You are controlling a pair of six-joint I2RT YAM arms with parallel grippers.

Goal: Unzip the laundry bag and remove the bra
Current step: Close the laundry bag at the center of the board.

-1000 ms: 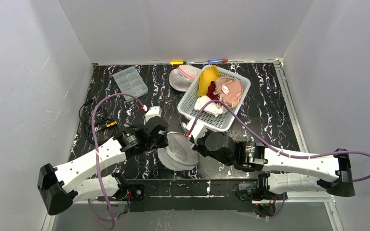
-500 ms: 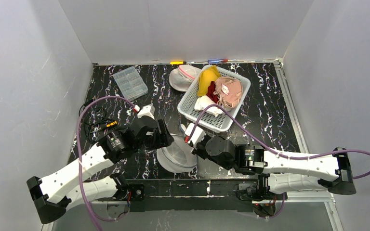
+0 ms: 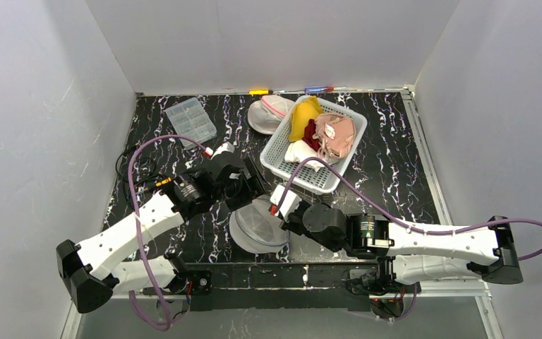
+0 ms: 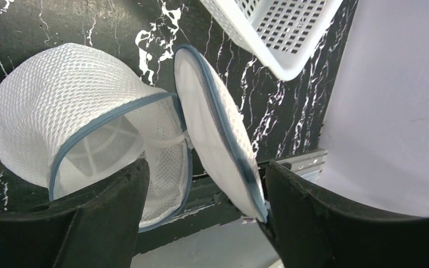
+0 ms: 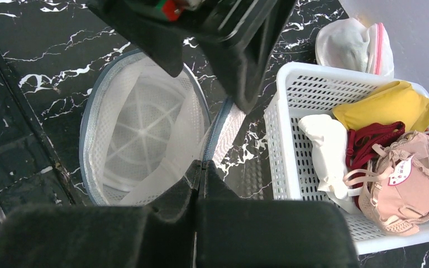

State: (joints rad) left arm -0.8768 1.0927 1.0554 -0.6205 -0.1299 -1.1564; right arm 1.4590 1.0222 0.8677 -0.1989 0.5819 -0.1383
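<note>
The white mesh laundry bag [image 3: 257, 227] with a blue-grey zipper lies unzipped near the front edge. Its round lid [image 4: 212, 128] stands flipped up beside the open body [image 4: 61, 111]. Only a white frame shows inside the bag [image 5: 139, 128]. A pink bra [image 3: 335, 134] lies in the white basket [image 3: 282, 159], also seen in the right wrist view [image 5: 410, 178]. My left gripper [image 3: 253, 187] hovers open over the bag's far edge, the lid's rim resting by its right finger [image 4: 313, 223]. My right gripper [image 5: 201, 167] is shut on the lid's rim, away from the hinge.
The basket [image 5: 290, 139] also holds a yellow cloth [image 3: 303, 116], a white cloth and red straps. Behind it lies a second mesh bag with a pink zipper [image 3: 269, 113]. A clear compartment box [image 3: 190, 120] sits back left, and cables [image 3: 141, 176] lie at the left edge.
My left gripper has opened and swung from the bag's left rim to above its far edge, toward the basket. The right gripper has kept its hold in place.
</note>
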